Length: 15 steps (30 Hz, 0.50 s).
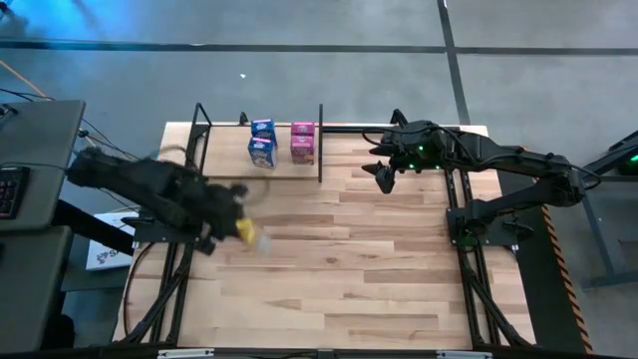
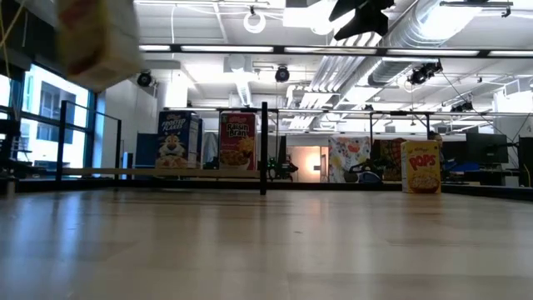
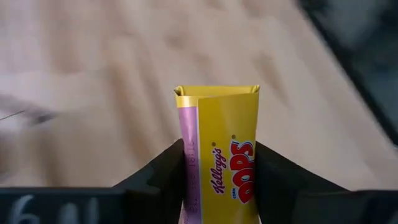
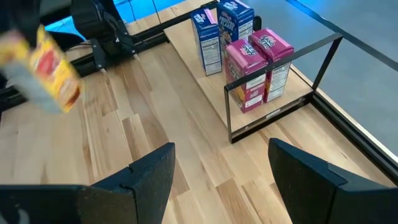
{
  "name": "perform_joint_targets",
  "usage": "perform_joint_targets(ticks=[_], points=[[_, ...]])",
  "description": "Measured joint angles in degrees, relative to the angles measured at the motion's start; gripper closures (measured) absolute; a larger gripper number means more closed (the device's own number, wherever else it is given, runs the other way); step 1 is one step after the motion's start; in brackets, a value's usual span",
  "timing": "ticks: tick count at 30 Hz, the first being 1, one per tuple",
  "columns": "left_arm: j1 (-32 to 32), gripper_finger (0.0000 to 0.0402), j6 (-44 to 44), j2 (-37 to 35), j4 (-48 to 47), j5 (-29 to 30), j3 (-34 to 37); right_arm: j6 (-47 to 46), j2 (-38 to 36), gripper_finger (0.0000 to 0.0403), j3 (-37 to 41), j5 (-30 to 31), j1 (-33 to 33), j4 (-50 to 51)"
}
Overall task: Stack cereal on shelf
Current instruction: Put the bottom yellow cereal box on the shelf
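Note:
My left gripper [image 1: 239,227] is shut on a yellow cereal box [image 3: 217,162], held above the table's left half; that box shows blurred in the low view [image 2: 92,42] and the right wrist view [image 4: 53,71]. Two blue boxes [image 1: 262,143] and two pink boxes [image 1: 302,143] stand upright on their bases on the shelf board [image 1: 224,150] at the far edge. A second yellow box [image 2: 420,167] stands upright right of the shelf in the low view. My right gripper [image 1: 384,178] hovers open right of the shelf, touching nothing [image 4: 217,180]. My left gripper pinches the yellow box between its two fingers [image 3: 163,177], one on each side of the box's upper part [image 3: 217,186]. The box's folded bottom end [image 3: 216,92] sticks out past the fingertips. The box is lifted clear of the table.
Black rods and upright posts [image 1: 320,145] frame the shelf; a post stands at its near right corner [image 4: 229,118]. The striped tabletop [image 1: 349,269] stretches toward the near edge. Black frame rails [image 1: 464,249] run along both table sides. A keyboard and grey stand sit left of the table.

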State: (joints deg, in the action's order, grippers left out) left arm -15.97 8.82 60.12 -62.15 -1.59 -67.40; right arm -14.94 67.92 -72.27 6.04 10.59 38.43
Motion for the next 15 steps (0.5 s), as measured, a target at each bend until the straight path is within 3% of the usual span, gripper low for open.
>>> perform_joint_targets(ticks=[8, 13, 15], points=[[11.53, 0.0268, -8.51, -9.73, -4.33, 22.4, -0.97, 0.98, 0.0, 0.0153, 0.0, 0.03, 0.0, -0.04], [20.12, 0.0268, -8.59, -10.37, -11.02, 36.2, -0.93, -0.23, 0.0, 0.0153, 0.0, 0.65, 0.0, -0.06], [23.82, 0.0268, -6.7, -10.35, -10.74, 38.35, -0.91, -1.52, 0.0, 0.0153, 0.0, 2.27, 0.0, -0.06]])
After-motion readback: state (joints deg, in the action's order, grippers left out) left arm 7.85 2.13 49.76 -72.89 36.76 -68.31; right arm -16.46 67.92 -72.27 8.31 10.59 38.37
